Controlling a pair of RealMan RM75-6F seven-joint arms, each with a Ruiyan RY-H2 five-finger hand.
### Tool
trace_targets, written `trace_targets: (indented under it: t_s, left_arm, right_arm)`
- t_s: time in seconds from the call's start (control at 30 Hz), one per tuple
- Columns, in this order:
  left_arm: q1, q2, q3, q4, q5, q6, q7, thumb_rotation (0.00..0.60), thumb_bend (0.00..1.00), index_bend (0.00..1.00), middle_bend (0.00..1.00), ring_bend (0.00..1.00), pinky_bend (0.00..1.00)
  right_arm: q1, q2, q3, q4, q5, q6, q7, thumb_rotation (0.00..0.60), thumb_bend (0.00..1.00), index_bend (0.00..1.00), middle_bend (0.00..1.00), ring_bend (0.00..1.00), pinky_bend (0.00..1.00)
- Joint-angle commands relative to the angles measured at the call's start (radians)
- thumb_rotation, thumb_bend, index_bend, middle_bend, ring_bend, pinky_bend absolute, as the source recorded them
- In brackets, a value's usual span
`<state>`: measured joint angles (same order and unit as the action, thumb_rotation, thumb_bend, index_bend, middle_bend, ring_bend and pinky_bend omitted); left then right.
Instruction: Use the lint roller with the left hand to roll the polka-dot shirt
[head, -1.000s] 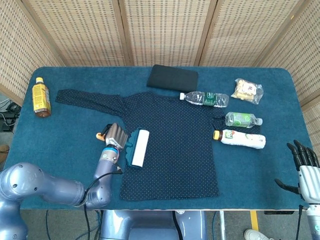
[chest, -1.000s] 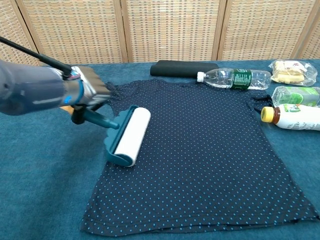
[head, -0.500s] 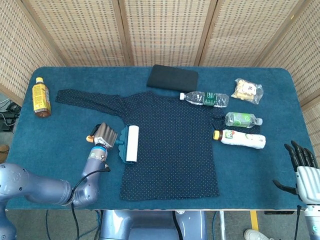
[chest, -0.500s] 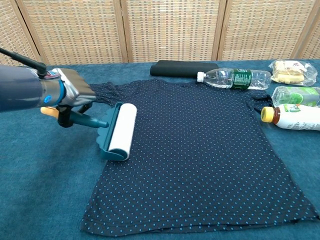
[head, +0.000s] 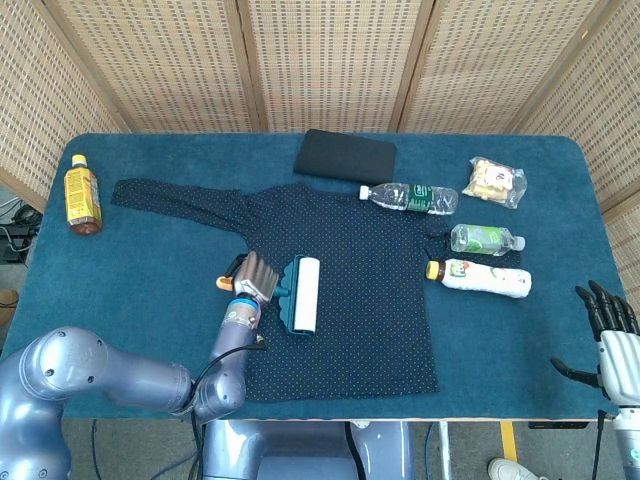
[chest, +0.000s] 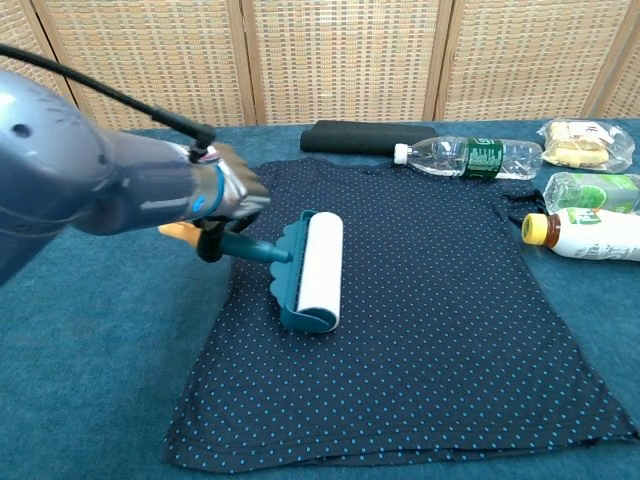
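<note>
The polka-dot shirt (head: 350, 285) (chest: 430, 320) lies flat on the blue table, dark navy with small dots, one sleeve stretched to the far left. My left hand (head: 255, 276) (chest: 232, 190) grips the teal handle of the lint roller (head: 303, 293) (chest: 315, 270). The roller's white drum rests on the shirt's left half, lengthwise toward me. My right hand (head: 606, 335) hangs off the table's right front corner, fingers spread, holding nothing; the chest view does not show it.
A black pouch (head: 345, 155) lies behind the shirt. Three bottles (head: 410, 197) (head: 485, 238) (head: 480, 277) and a snack bag (head: 495, 181) sit to the right. An amber drink bottle (head: 81, 195) stands at far left. An orange object (chest: 180, 231) shows beneath my left hand.
The left hand swept the roller left to the shirt's edge, then back right onto the shirt, further in than a second ago. The right hand barely shifted.
</note>
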<state>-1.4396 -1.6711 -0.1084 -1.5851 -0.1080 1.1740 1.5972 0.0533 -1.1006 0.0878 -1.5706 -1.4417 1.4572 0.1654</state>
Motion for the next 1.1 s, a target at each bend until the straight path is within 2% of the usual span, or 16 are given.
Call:
trace_targets:
  t_s: [0.03, 0.27, 0.5, 0.67, 0.8, 0.97, 1.1]
  left_arm:
    - [-0.028, -0.030, -0.031, 0.017, -0.021, 0.007, 0.025, 0.600, 0.76, 0.93, 0.85, 0.68, 0.65]
    - [-0.032, -0.045, -0.054, 0.008, -0.032, 0.014, 0.023, 0.600, 0.76, 0.93, 0.85, 0.68, 0.65]
    - [0.010, 0.014, -0.025, -0.026, -0.011, 0.018, -0.009, 0.600, 0.76, 0.93, 0.85, 0.68, 0.65]
    - [0.069, 0.098, 0.022, -0.068, 0.020, 0.001, -0.057, 0.600, 0.76, 0.93, 0.85, 0.68, 0.65]
    - [0.134, 0.176, 0.077, -0.111, 0.105, -0.016, -0.134, 0.600, 0.76, 0.93, 0.85, 0.68, 0.64]
    - [0.202, 0.258, 0.116, -0.164, 0.205, -0.047, -0.241, 0.600, 0.76, 0.92, 0.85, 0.68, 0.64]
    - [0.279, 0.331, 0.146, -0.213, 0.333, -0.032, -0.369, 0.600, 0.75, 0.92, 0.84, 0.68, 0.63]
  right_arm:
    - [0.001, 0.000, 0.003, 0.004, 0.006, -0.004, 0.006, 0.600, 0.08, 0.01, 0.00, 0.00, 0.00]
    - [0.000, 0.002, 0.005, 0.007, 0.009, -0.003, 0.011, 0.600, 0.08, 0.01, 0.00, 0.00, 0.00]
    - [-0.001, 0.002, 0.002, 0.002, 0.001, 0.003, 0.001, 0.600, 0.08, 0.01, 0.00, 0.00, 0.00]
    - [-0.003, 0.001, 0.001, -0.004, -0.006, 0.010, -0.013, 0.600, 0.08, 0.01, 0.00, 0.00, 0.00]
    - [-0.004, -0.001, -0.001, -0.008, -0.012, 0.018, -0.032, 0.600, 0.08, 0.01, 0.00, 0.00, 0.00]
    - [-0.005, -0.005, -0.004, -0.013, -0.020, 0.025, -0.051, 0.600, 0.08, 0.01, 0.00, 0.00, 0.00]
    - [-0.006, -0.010, -0.011, -0.019, -0.037, 0.033, -0.074, 0.600, 0.08, 0.01, 0.00, 0.00, 0.00]
